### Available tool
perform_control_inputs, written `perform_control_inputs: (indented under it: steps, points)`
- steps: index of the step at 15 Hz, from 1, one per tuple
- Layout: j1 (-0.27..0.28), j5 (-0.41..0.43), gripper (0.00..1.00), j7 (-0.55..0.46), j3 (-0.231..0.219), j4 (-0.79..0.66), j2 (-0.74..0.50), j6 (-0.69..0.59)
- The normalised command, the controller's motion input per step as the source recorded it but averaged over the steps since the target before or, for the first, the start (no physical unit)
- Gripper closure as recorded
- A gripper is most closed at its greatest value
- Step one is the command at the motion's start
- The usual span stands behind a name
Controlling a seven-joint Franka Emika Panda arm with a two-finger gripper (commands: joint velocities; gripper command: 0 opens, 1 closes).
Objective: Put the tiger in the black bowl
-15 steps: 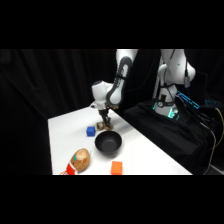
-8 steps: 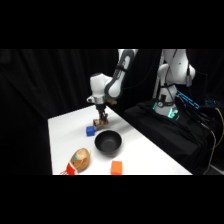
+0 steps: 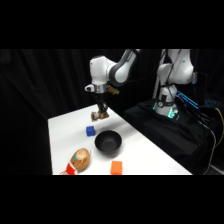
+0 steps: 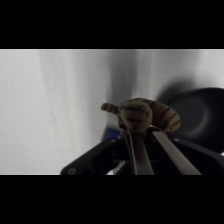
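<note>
My gripper (image 3: 102, 112) pinches the tiger (image 4: 141, 115) by its middle, mid-frame; it looks light, lumpy, maybe slippery.

Hand (image 3: 101, 113) pointing down from bent arm, fingers clamped.

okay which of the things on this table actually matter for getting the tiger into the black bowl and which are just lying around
Belong to the job:
- the tiger, held in the gripper above the table
- the black bowl

Just lying about:
- the blue cube
- the orange cube
- the round tan object with a teal mark
</note>
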Motion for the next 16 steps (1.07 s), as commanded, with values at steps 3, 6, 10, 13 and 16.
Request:
perform_control_inputs:
  steps: [3, 6, 10, 13, 16]
  points:
    - [0.238, -0.114, 0.95, 0.23, 0.071, -0.17, -0.33, -0.11]
    - [0.213, -0.098, 0.95, 0.23, 0.103, -0.11, -0.2, -0.06]
    - [0.167, -0.105, 0.95, 0.2, 0.097, -0.05, -0.06, 0.03]
    - [0.095, -0.13, 0.95, 0.12, 0.053, 0.0, 0.08, 0.16]
    - [0.022, -0.08, 0.95, -0.02, 0.02, 0.02, 0.21, 0.29]
